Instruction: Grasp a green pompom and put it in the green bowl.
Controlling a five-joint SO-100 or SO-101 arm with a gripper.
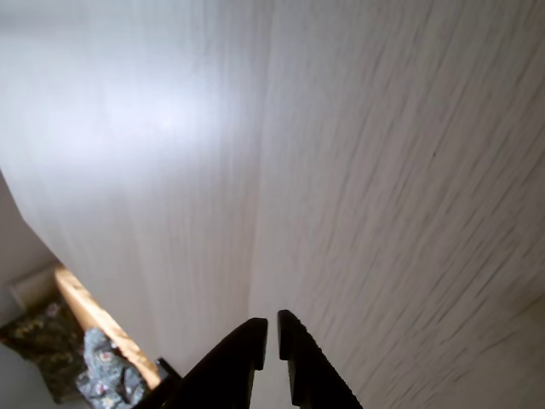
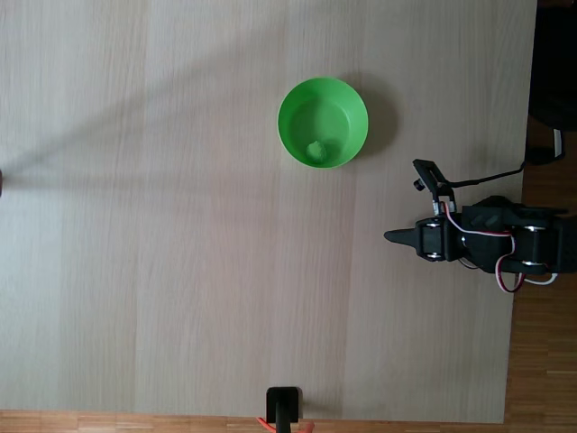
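Note:
The green bowl (image 2: 323, 122) stands on the pale wooden table in the fixed view, upper middle. The green pompom (image 2: 315, 149) lies inside it, near the bowl's lower wall. My gripper (image 2: 389, 236) is folded back at the table's right side, below and to the right of the bowl, well apart from it. In the wrist view my gripper (image 1: 272, 331) rises from the bottom edge with its two black fingers nearly touching; it is shut and holds nothing, over bare table.
The arm's base (image 2: 518, 245) with its cables sits at the table's right edge (image 2: 521, 180). A black stand (image 2: 283, 406) stands at the table's bottom edge. In the wrist view the table edge (image 1: 94, 315) and floor show lower left.

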